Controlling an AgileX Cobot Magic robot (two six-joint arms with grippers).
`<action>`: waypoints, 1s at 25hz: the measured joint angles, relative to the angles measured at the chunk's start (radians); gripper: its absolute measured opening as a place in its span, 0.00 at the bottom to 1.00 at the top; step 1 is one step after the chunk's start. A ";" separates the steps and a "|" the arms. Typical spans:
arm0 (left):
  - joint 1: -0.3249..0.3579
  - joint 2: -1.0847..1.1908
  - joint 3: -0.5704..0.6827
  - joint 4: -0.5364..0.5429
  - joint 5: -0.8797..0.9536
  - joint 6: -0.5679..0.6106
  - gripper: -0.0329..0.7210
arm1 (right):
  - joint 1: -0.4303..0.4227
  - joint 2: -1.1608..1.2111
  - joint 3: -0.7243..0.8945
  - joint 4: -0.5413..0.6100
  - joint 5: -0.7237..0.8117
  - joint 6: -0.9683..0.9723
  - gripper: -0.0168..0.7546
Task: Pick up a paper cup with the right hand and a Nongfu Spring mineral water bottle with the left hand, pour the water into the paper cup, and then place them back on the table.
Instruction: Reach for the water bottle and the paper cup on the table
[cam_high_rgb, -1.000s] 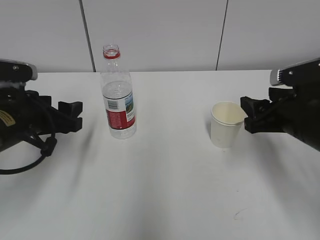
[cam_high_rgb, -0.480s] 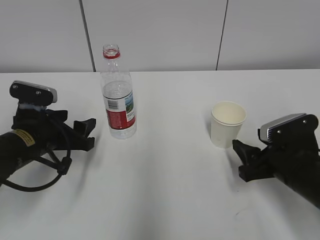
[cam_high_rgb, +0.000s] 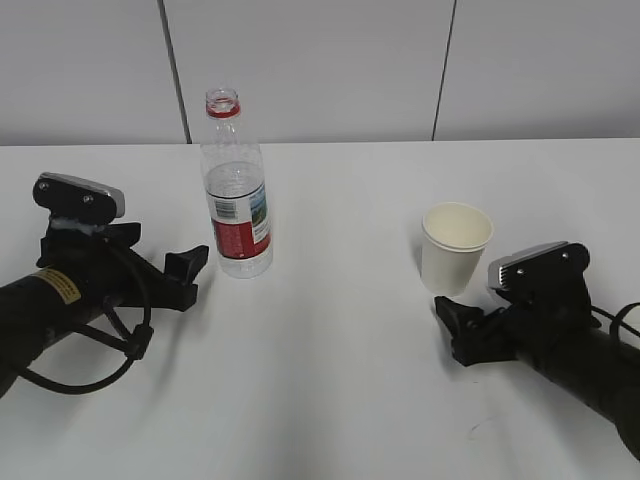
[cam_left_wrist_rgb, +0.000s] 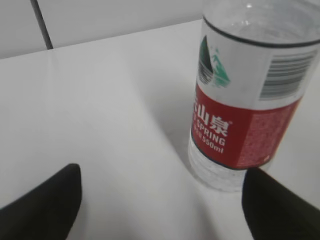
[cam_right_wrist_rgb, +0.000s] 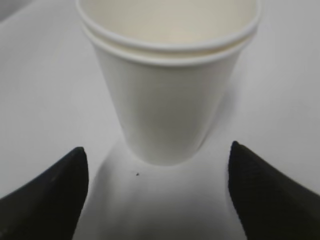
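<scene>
The Nongfu Spring bottle (cam_high_rgb: 237, 190) stands upright and uncapped on the white table (cam_high_rgb: 330, 360), left of centre. My left gripper (cam_high_rgb: 186, 272), on the arm with the yellow sticker, is open and low just left of the bottle's base. In the left wrist view the bottle (cam_left_wrist_rgb: 245, 110) stands ahead, close to the right finger of the gripper (cam_left_wrist_rgb: 160, 200). The paper cup (cam_high_rgb: 455, 248) stands upright on the right. My right gripper (cam_high_rgb: 455, 328) is open, just in front of it. In the right wrist view the cup (cam_right_wrist_rgb: 170, 90) is centred ahead of the empty jaws (cam_right_wrist_rgb: 157, 185).
Grey wall panels (cam_high_rgb: 300, 60) stand behind the table's far edge. A small dark scuff (cam_high_rgb: 478, 428) marks the tabletop at the front right. A tiny speck (cam_right_wrist_rgb: 137, 174) lies before the cup's base.
Both arms came down towards the table. The left gripper moved right, closer to the bottle. The right gripper moved from beside the cup's rim to low in front of the cup.
</scene>
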 joint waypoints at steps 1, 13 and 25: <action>0.000 0.005 -0.001 0.000 -0.002 0.000 0.84 | 0.000 0.002 -0.012 0.000 0.000 0.007 0.88; 0.000 0.009 -0.001 0.001 -0.021 0.000 0.83 | 0.000 0.031 -0.129 -0.017 -0.003 0.024 0.88; 0.000 0.009 -0.001 0.011 -0.051 -0.011 0.83 | 0.000 0.105 -0.182 -0.044 -0.005 0.024 0.78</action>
